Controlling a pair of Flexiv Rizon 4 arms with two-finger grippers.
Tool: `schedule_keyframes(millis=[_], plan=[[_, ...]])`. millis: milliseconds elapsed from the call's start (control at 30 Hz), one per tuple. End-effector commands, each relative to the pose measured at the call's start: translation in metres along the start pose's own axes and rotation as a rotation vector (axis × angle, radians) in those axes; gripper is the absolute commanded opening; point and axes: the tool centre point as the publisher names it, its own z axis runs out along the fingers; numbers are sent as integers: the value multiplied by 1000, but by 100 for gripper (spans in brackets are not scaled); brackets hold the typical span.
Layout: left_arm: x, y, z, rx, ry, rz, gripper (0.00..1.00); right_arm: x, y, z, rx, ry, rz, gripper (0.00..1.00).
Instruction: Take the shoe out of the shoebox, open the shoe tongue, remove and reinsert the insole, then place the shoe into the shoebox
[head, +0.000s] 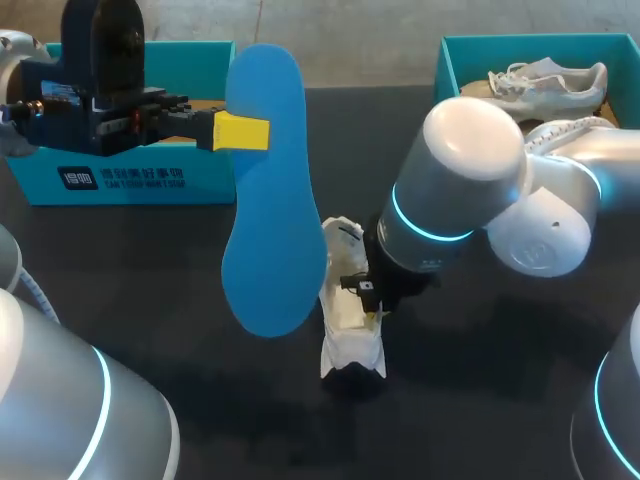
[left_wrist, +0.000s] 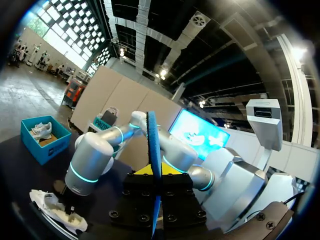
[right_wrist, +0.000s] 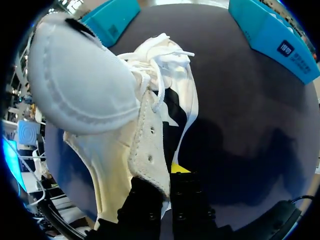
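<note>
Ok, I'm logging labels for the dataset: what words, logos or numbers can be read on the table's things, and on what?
Left shoebox, front wall: a white logo and a line of characters, too blurred to read.
Teal box ahead of the gripper, right wrist view: a small badge, too small to read.
Insole and shoe: no text visible.

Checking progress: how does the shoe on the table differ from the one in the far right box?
The shoe on the table is out, the right gripper shut on its upper; the shoe in the box lies untouched inside the teal box. The shoe on the table runs far to near; the shoe in the box lies crosswise. Both are white lace-ups.
</note>
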Motion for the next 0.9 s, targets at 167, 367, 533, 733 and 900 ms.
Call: schedule_keyframes(millis=[167, 367, 533, 733, 900], plan=[[-1, -1, 1, -3, 1, 0, 0, 4, -6, 0, 5, -5, 2, 0], [-1, -1, 1, -3, 1, 0, 0, 1, -5, 2, 3, 7, 10, 0], [-1, -1, 1, -3, 1, 0, 0, 2, 0, 4, 2, 14, 10, 0], [-1, -1, 1, -3, 1, 0, 0, 1, 0, 13, 18, 19, 22, 0], [-1, -1, 1, -3, 1, 0, 0, -1, 1, 17, 16, 25, 32, 0]])
